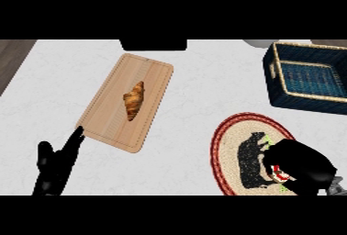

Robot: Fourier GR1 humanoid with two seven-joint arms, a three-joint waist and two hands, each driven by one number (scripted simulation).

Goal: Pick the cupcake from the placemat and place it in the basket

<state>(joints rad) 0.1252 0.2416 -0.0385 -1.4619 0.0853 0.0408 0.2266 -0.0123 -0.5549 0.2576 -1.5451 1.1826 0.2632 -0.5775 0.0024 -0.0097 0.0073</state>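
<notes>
A round woven placemat (pixel 230 137) with a red rim lies at the lower right of the counter. My right hand (pixel 301 164) is over its right half, fingers curled round the cupcake (pixel 279 175), of which only a red and white bit shows. A dark blue basket (pixel 281 94) with a tan rim stands at the upper right, beyond the placemat. My left hand (pixel 58 163) rests open at the lower left, fingers up.
A wooden cutting board (pixel 112 124) lies tilted left of centre with a croissant (pixel 134 100) on it. A black object (pixel 153 44) sits at the counter's far edge. A dark wooden strip (pixel 12 57) borders the counter at the upper left.
</notes>
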